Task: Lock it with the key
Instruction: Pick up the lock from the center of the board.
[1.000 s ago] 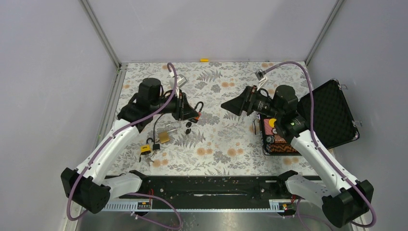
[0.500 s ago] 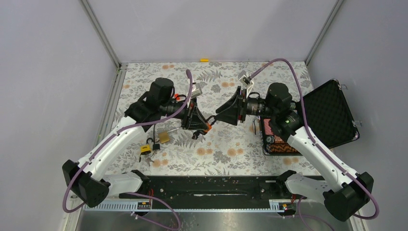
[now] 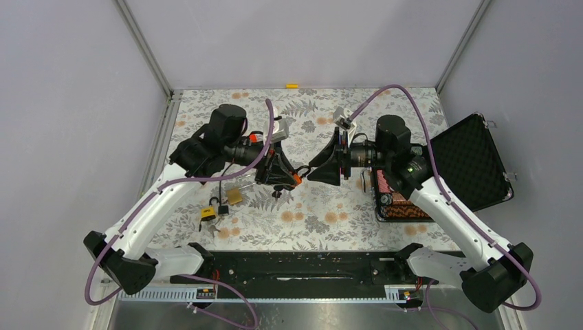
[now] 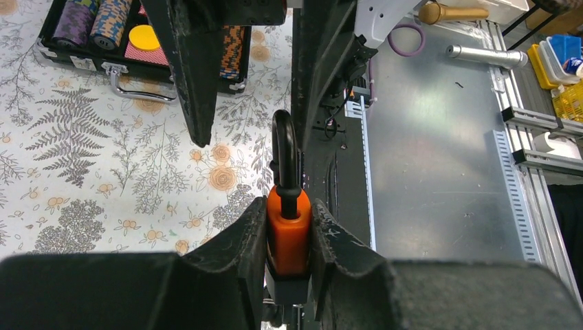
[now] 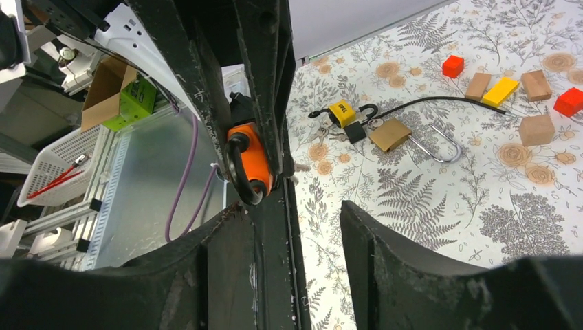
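An orange padlock (image 4: 287, 223) with a black shackle (image 4: 284, 148) is clamped between the jaws of my left gripper (image 4: 289, 227), held above the middle of the table (image 3: 295, 180). Its shackle points toward my right gripper (image 3: 315, 165). In the right wrist view the padlock (image 5: 249, 155) sits just beyond one fingertip of the right gripper (image 5: 313, 230), which is open with nothing between its fingers. A small dark key (image 3: 277, 194) seems to dangle under the padlock; I cannot make out whether it is in the lock.
A yellow padlock (image 3: 207, 212) and a brass padlock (image 3: 234, 196) lie under the left arm. Coloured and wooden blocks (image 5: 500, 90) sit beyond them. An open black case (image 3: 474, 161) with poker chips (image 3: 395, 201) stands at the right.
Both arms have swung toward the table's middle, so the padlock and the right gripper now face each other closely. The right jaws have narrowed from wide open. The left grip is unchanged.
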You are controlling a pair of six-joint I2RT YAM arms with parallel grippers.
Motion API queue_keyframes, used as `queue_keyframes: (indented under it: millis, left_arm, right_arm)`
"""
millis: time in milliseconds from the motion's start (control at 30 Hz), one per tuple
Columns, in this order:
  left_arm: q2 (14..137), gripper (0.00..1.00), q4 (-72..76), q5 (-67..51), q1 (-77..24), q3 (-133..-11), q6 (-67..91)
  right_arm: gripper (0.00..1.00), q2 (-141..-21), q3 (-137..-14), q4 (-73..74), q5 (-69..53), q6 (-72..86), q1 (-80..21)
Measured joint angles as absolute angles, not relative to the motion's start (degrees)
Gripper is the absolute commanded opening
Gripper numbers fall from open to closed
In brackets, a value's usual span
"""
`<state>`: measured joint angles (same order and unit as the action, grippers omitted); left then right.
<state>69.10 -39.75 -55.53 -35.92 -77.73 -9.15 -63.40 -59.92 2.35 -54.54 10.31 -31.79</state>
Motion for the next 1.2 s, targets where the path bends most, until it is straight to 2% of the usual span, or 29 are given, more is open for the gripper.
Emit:
queue_keyframes:
  millis: [67,133,267,467,500,600,633,667,700,733,767,800,833,867,1000,1200]
  left_arm:
    - [69.5,0.00,-40.9,-55.5,-35.9,-78.4,-10.1]
    - [69.9,0.00,-41.8,-55.5,-35.9,-79.0,-10.8]
    - [70.5,0.00,-43.1,-55.5,-36.0,-79.7,-11.1]
    - [70.6,0.00,-44.0,-55.5,-36.3,-79.8,-11.1]
    - [70.6,0.00,-44.1,-55.5,-36.3,-79.8,-11.1]
    - [70.6,0.00,-44.1,-55.5,-36.5,-79.8,-11.0]
    - [70.6,0.00,-44.1,-55.5,-36.6,-79.8,-11.0]
    - [70.6,0.00,-44.1,-55.5,-36.6,-79.8,-10.9]
    - [70.6,0.02,-44.2,-55.5,-36.6,-79.8,-10.9]
    - [70.6,0.14,-44.2,-55.5,-36.6,-79.8,-10.8]
    - [70.6,0.36,-44.3,-55.5,-36.6,-79.8,-10.6]
    - [70.6,0.50,-44.3,-55.5,-36.6,-79.8,-10.4]
    - [70.6,0.62,-44.3,-55.5,-36.7,-79.8,-10.2]
    - [70.6,0.70,-44.0,-55.6,-36.7,-79.8,-9.6]
    - [69.2,0.84,-39.4,-55.7,-36.8,-78.7,-5.1]
    - [58.7,0.87,-17.2,-54.8,-36.8,-64.3,10.1]
  right_arm:
    - [0.70,-63.4,-59.9,2.3,-55.0,10.2,-31.9]
    - [0.70,-63.4,-60.0,2.1,-55.2,10.1,-32.1]
    - [0.61,-63.4,-60.9,1.8,-55.7,10.0,-32.6]
    - [0.52,-63.5,-63.3,2.3,-55.0,8.8,-34.5]
    - [0.46,-63.5,-63.5,2.3,-55.0,8.6,-34.8]
    - [0.18,-64.2,-64.0,2.3,-54.6,8.0,-35.6]
    - [0.06,-64.4,-64.2,2.5,-54.6,7.9,-35.8]
    - [0.00,-64.7,-64.4,2.7,-54.6,7.8,-36.0]
    - [0.00,-64.9,-64.6,2.8,-54.7,7.7,-36.2]
    - [0.00,-65.0,-64.8,3.1,-54.6,7.8,-36.4]
    - [0.00,-65.0,-64.9,3.2,-54.5,7.9,-36.6]
    - [0.00,-65.0,-64.9,3.3,-54.5,8.0,-36.6]
    - [0.00,-64.9,-64.9,3.3,-54.2,8.3,-36.7]
    - [0.00,-64.7,-64.9,3.3,-53.5,8.9,-36.8]
    - [0.00,-62.6,-63.5,-0.6,-49.1,14.1,-37.2]
    - [0.00,-57.0,-62.7,-8.8,-43.4,23.4,-37.2]
